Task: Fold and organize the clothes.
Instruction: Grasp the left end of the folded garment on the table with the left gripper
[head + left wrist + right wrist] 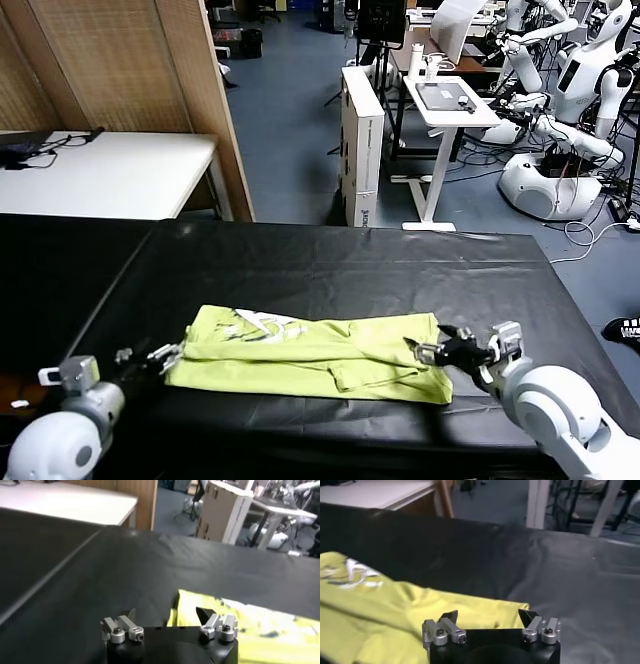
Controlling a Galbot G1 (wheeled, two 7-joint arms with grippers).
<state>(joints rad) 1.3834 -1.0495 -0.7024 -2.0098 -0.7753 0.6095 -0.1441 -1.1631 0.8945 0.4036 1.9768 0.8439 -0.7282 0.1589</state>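
The T-shirt was laid on the black bench, already folded into a long band, while the left tool and right tool were opened at its ends, further folds judged remaining

A wide desk covered in black, slightly wrinkled sheeting fills the lower half of the head view, with a seam running diagonally down its left part. On it, low and centre in the frame, lies a lime yellow-green T-shirt, folded into a long flat band lying crosswise, white print showing near its upper left.
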